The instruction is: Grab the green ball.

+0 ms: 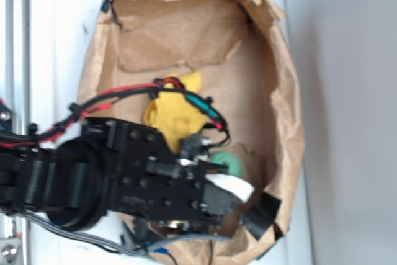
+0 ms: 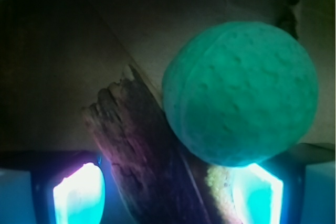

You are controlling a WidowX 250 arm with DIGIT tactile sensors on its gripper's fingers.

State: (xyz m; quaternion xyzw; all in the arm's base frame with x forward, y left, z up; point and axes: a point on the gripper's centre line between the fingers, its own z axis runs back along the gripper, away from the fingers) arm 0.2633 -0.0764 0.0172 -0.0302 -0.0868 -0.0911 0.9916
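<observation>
The green ball fills the upper right of the wrist view, matte and dimpled, lying on brown paper just ahead of my right finger pad. My gripper is open, its pads far apart, and the ball is beyond them rather than between them. A dark piece of bark-like wood runs diagonally through the gap, next to the ball. In the exterior view most of the green ball's upper part shows past the black wrist, right above the gripper.
Everything lies inside a crumpled brown paper bag with raised walls. A yellow knitted cloth lies behind the arm in the bag's middle. Red and black cables arch over the arm.
</observation>
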